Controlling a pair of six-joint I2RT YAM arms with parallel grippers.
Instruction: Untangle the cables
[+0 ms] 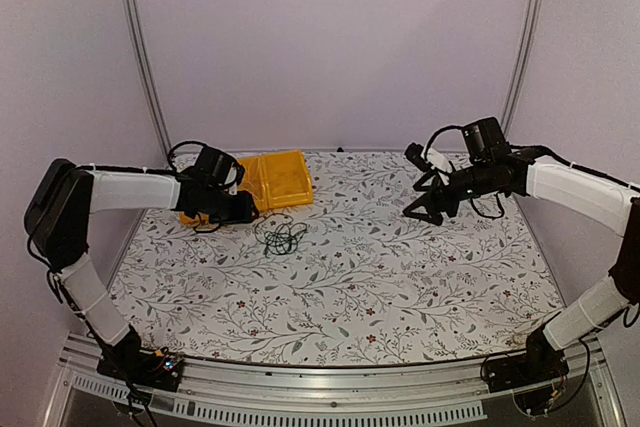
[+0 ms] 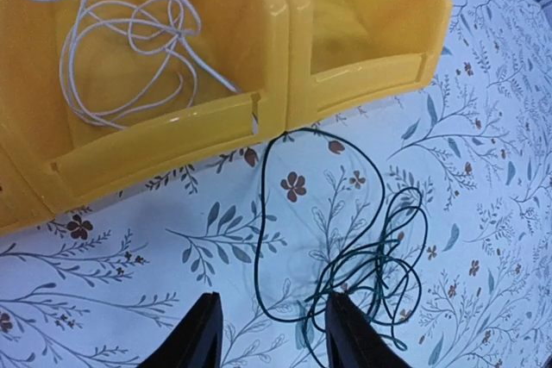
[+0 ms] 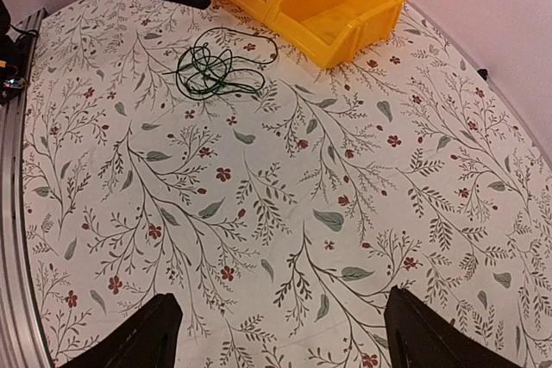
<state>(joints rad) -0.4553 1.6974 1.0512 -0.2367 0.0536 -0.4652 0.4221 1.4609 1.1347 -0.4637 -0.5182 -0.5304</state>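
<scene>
- Left wrist view: the left gripper (image 2: 272, 338) has its fingers spread with nothing between them. It hovers over the near edge of the dark cable (image 2: 371, 265), a loose coil at the lower right of the frame on the floral table (image 2: 129, 299).
- One strand of that coil runs up to the front wall of the yellow bins (image 2: 155, 144), where the two meet.
- The whitish cable (image 2: 121, 40) lies coiled inside the upper-left bin; the other bin looks empty.
- The right gripper (image 3: 276, 333) is spread wide, holds nothing, and is well apart from the coil.
- The whitish cable seems sorted, so the step in hand is picking up the dark coil.
- Next, the left fingers would need to drop around a single strand, pinch it, and lift without snagging the strand at the bins.
</scene>
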